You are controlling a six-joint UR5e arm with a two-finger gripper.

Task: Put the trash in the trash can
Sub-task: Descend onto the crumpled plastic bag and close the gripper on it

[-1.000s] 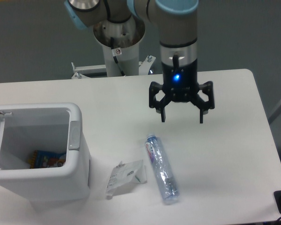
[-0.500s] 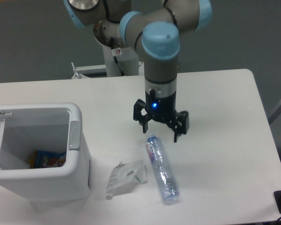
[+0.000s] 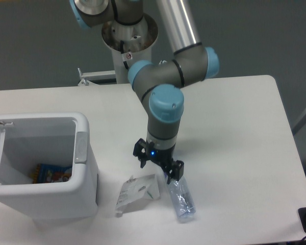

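Presently the gripper [image 3: 158, 169] stands spread near the right edge of the wrapper, gripping nothing. Bottle and wrapper [image 3: 136, 193] lie side by side on the table [image 3: 245, 127], right of the open trash can [image 3: 43, 168].

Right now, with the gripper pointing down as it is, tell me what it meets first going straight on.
Most likely the wrapper: the open gripper hangs near its right edge. Height above it is unclear from this one view.

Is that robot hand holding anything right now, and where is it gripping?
Nothing yet, apparently: the hand is open, down near the right edge of the wrapper, which lies on the table.
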